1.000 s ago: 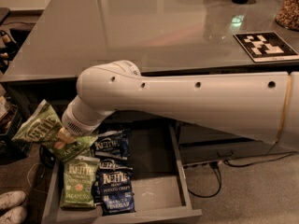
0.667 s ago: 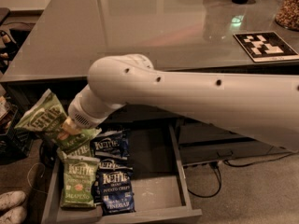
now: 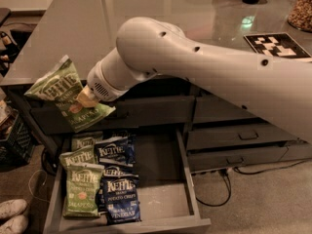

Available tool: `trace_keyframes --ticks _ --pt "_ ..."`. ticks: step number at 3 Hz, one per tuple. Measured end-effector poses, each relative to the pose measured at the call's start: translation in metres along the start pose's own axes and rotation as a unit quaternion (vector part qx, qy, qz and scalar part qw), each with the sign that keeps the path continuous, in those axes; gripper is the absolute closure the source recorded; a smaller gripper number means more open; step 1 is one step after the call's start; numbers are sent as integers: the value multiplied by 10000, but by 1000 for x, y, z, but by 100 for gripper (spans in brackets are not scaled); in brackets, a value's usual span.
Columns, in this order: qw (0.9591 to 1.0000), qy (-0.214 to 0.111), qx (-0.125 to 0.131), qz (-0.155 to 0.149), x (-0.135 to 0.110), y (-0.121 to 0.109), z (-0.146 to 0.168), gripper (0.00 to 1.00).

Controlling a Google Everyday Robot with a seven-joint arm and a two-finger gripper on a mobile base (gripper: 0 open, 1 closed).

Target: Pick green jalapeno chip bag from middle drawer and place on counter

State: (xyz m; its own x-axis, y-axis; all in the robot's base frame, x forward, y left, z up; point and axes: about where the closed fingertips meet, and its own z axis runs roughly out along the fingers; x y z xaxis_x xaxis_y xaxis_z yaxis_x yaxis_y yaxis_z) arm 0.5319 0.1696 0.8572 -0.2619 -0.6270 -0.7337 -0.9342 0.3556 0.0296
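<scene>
My gripper is shut on the green jalapeno chip bag and holds it in the air, tilted, at the counter's front left edge, above the open middle drawer. The white arm reaches in from the right across the counter. The gripper's fingers are visible at the bag's edge. Three more green Kettle bags and several dark blue Kettle bags lie in the left half of the drawer.
A black-and-white patterned board lies on the counter at the right, with a jar behind it. Closed drawers are to the right of the open one. A crate and white shoes are on the floor at the left.
The arm has risen and swung right, lifting the green bag from just above the drawer up to counter-edge height.
</scene>
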Motion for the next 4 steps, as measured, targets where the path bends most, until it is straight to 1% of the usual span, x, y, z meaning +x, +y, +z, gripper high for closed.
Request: trace_keyframes --ticks 1,2,4 --pt "9999 22 16 -109 -8 -4 -3 100" --pt "9999 39 -15 -118 -21 -27 -5 100" --pt "9996 267 -43 -4 -51 -94 -3 100"
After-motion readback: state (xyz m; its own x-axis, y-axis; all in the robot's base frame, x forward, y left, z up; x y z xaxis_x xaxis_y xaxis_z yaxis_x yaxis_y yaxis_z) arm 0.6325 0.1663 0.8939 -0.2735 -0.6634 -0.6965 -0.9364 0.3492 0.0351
